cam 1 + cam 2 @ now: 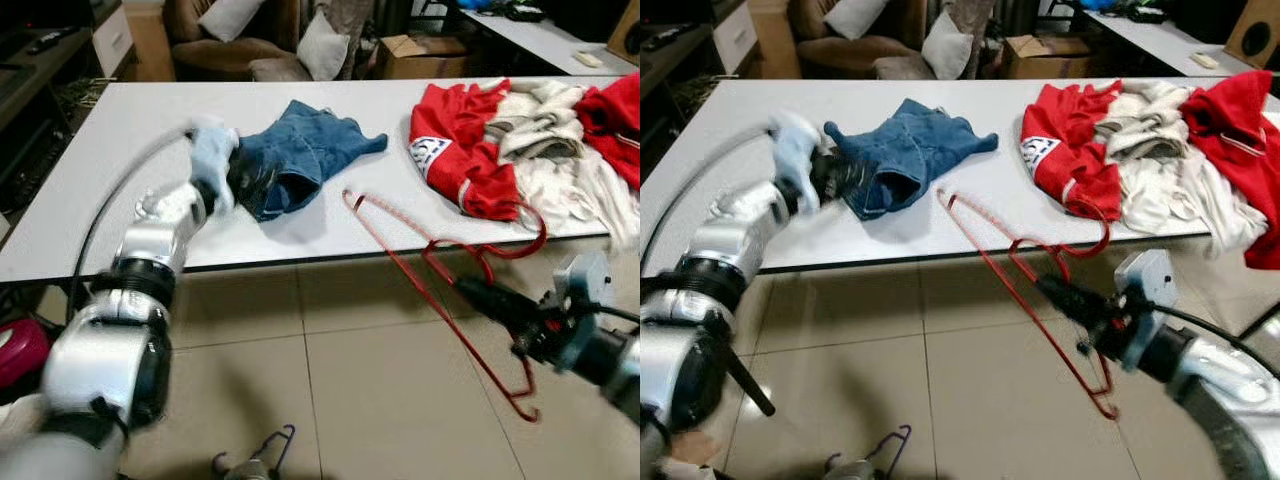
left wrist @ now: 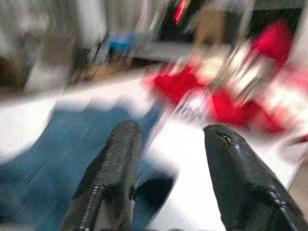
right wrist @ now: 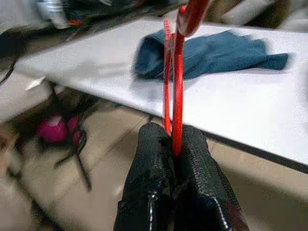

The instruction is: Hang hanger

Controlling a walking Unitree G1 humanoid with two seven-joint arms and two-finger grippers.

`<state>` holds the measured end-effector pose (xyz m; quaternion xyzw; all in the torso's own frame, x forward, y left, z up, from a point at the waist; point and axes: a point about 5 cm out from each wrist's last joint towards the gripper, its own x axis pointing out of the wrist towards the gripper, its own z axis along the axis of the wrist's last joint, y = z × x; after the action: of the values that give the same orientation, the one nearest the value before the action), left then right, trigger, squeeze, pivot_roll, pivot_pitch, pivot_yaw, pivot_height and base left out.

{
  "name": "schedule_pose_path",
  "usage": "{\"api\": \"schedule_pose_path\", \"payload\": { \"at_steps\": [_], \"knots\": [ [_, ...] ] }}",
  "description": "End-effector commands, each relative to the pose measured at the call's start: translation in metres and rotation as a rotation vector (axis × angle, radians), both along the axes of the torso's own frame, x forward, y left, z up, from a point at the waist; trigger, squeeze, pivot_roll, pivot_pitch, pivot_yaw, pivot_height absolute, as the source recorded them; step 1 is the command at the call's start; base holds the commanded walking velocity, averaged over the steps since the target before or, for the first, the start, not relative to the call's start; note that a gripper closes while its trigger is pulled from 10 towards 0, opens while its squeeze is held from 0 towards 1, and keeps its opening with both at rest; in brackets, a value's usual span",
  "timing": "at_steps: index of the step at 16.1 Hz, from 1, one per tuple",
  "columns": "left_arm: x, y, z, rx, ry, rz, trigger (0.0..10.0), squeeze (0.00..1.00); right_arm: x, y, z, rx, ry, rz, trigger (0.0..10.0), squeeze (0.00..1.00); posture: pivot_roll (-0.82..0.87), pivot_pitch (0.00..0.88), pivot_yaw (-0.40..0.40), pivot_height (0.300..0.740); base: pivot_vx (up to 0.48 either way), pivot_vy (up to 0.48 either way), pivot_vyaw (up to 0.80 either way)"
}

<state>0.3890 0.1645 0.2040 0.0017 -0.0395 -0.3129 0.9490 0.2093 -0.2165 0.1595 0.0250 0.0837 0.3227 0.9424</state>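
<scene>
A long white table spans the scene, carrying a heap of red and white clothes at its right and a blue denim garment near the middle. The left gripper reaches over the table at the left edge of the denim garment, its fingers spread apart. A red hanger slants from the table's near edge down over the tiled floor, pinched between the closed fingers of the right gripper at the right.
</scene>
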Motion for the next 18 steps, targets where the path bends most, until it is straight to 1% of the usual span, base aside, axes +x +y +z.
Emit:
{"api": "schedule_pose_path", "payload": {
  "at_steps": [1, 2, 3, 4, 5, 6, 7, 8, 9, 10, 11, 12, 13, 14, 15, 16, 17, 18],
  "knots": [
    [-0.006, 0.000, 0.015, -0.114, -0.046, -0.015, 10.0, 0.00, 0.004, 0.001, 0.003, 0.029, -0.027, -0.073, 10.0, 0.00, -0.16, 0.000, -0.019, 0.740, 0.000, 0.000, 0.00],
    [-0.011, 0.000, 0.016, -0.155, -0.055, 0.005, 10.0, 0.00, 0.007, 0.006, 0.000, 0.052, -0.035, -0.125, 10.0, 0.00, -0.16, 0.000, -0.012, 0.740, 0.000, 0.000, 0.00],
    [-0.021, -0.001, 0.010, -0.173, -0.019, 0.026, 10.0, 0.00, 0.013, 0.009, -0.005, 0.082, -0.043, -0.218, 10.0, 0.00, -0.16, 0.000, -0.004, 0.740, 0.000, 0.000, 0.00],
    [-0.029, -0.002, 0.002, -0.153, 0.005, 0.038, 10.0, 0.00, 0.017, 0.012, -0.007, 0.096, -0.044, -0.286, 10.0, 0.00, -0.16, 0.000, -0.002, 0.740, 0.000, 0.000, 0.00],
    [-0.048, -0.003, -0.011, -0.131, 0.022, 0.070, 10.0, 0.00, 0.020, 0.024, -0.008, 0.096, -0.057, -0.357, 10.0, 0.00, -0.16, 0.000, -0.003, 0.740, 0.000, 0.000, 0.00],
    [-0.059, -0.003, -0.019, -0.127, 0.035, 0.098, 10.0, 0.00, 0.020, 0.026, -0.011, 0.060, -0.071, -0.443, 10.0, 0.00, -0.17, 0.000, -0.006, 0.740, 0.000, 0.000, 0.00],
    [-0.069, -0.002, -0.030, -0.129, 0.055, 0.168, 10.0, 0.00, 0.020, 0.028, -0.016, 0.039, -0.064, -0.516, 10.0, 0.00, -0.17, 0.000, -0.013, 0.740, 0.000, 0.000, 0.00],
    [-0.074, -0.001, -0.036, -0.124, 0.072, 0.210, 10.0, 0.00, 0.020, 0.030, -0.018, 0.039, -0.056, -0.537, 10.0, 0.00, -0.17, 0.000, -0.017, 0.740, 0.000, -0.315, 0.00],
    [-0.081, -0.003, -0.047, -0.082, 0.087, 0.257, 10.0, 0.00, 0.021, 0.033, -0.021, 0.056, -0.039, -0.571, 10.0, 0.00, -0.16, 0.000, -0.023, 0.740, 0.000, -0.480, 0.00],
    [-0.084, -0.008, -0.048, -0.074, 0.091, 0.273, 10.0, 0.00, 0.023, 0.037, -0.018, 0.018, -0.060, -0.568, 10.0, 0.00, -0.16, 0.000, -0.032, 0.740, 0.000, -0.480, 0.00],
    [-0.089, -0.012, -0.047, -0.046, 0.089, 0.283, 10.0, 0.00, 0.025, 0.039, -0.015, -0.005, -0.077, -0.565, 10.0, 0.00, -0.17, 0.000, -0.039, 0.740, 0.000, -0.480, 0.00],
    [-0.094, -0.012, -0.049, -0.019, 0.094, 0.294, 10.0, 0.00, 0.024, 0.040, -0.014, -0.008, -0.081, -0.579, 10.0, 0.00, -0.17, 0.000, -0.050, 0.740, 0.000, -0.480, 0.00],
    [-0.098, -0.013, -0.051, 0.021, 0.084, 0.309, 10.0, 0.00, 0.023, 0.038, -0.015, -0.024, -0.087, -0.588, 10.0, 0.00, -0.17, 0.000, -0.060, 0.740, 0.000, -0.480, 0.00],
    [-0.099, -0.014, -0.051, 0.024, 0.083, 0.313, 10.0, 0.00, 0.023, 0.036, -0.015, -0.031, -0.087, -0.591, 10.0, 0.00, -0.17, 0.000, -0.060, 0.740, 0.000, -0.480, 0.00],
    [-0.102, -0.017, -0.049, -0.005, 0.083, 0.332, 10.0, 0.00, 0.024, 0.032, -0.012, -0.054, -0.094, -0.598, 10.0, 0.00, -0.17, 0.000, -0.066, 0.740, 0.000, -0.480, 0.00],
    [-0.103, -0.018, -0.049, -0.005, 0.083, 0.336, 10.0, 0.00, 0.025, 0.027, -0.011, -0.068, -0.103, -0.620, 10.0, 0.00, -0.18, 0.000, -0.063, 0.740, 0.000, -0.480, 0.00],
    [-0.104, -0.019, -0.051, 0.002, 0.093, 0.339, 10.0, 0.00, 0.024, 0.020, -0.011, -0.081, -0.104, -0.673, 10.0, 0.00, -0.18, 0.000, -0.063, 0.740, 0.000, -0.480, 0.00],
    [-0.106, -0.019, -0.052, 0.006, 0.104, 0.339, 10.0, 0.00, 0.021, 0.016, -0.008, -0.057, -0.106, -0.709, 10.0, 0.00, -0.19, 0.018, -0.036, 0.740, 0.000, -0.480, 0.00]
  ]
}}
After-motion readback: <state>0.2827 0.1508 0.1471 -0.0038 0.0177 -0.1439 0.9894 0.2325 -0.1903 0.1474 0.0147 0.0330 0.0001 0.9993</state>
